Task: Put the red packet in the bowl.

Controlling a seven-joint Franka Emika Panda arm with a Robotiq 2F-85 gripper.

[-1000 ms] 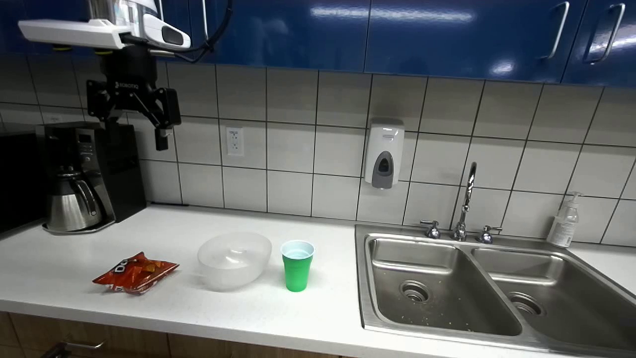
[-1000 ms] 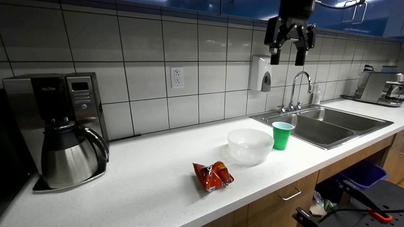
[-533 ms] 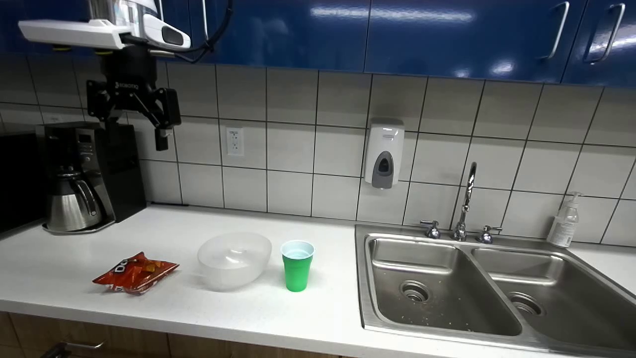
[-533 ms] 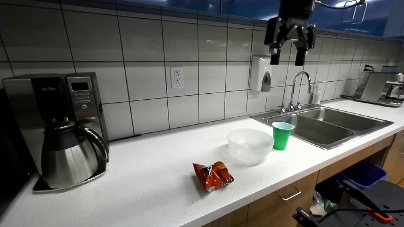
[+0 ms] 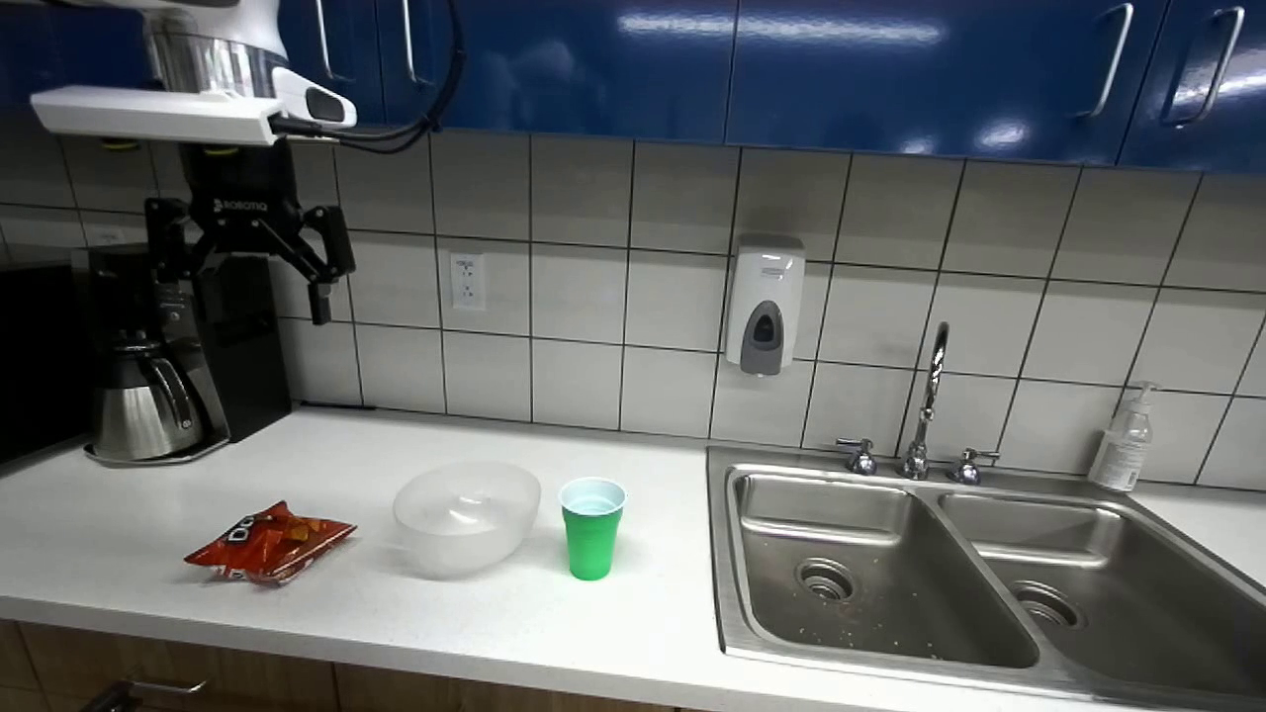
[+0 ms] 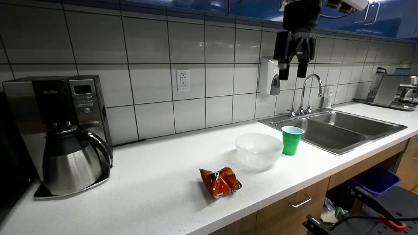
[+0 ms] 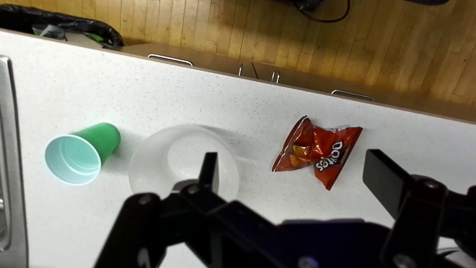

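Note:
The red packet (image 5: 269,544) lies on the white counter in both exterior views (image 6: 220,182), crumpled, with dark and light lettering. The translucent white bowl (image 5: 465,524) stands beside it (image 6: 259,151), and nothing shows inside it. My gripper (image 5: 259,303) is open and empty, high above the counter, pointing down (image 6: 293,74). In the wrist view the gripper (image 7: 292,160) has its fingers wide apart. The packet (image 7: 334,145) shows between and beyond them, far below. The left finger covers part of the bowl (image 7: 152,160).
A green cup (image 5: 591,534) stands close beside the bowl. A steel sink (image 5: 727,554) with a faucet (image 5: 928,405) lies past the cup. A coffee maker (image 6: 55,104) with a steel pot stands at the counter's opposite end. Blue cabinets (image 5: 584,64) hang above the tiled wall.
My gripper and arm have moved down in both exterior views. The gripper stays open. The packet, bowl and cup have not moved.

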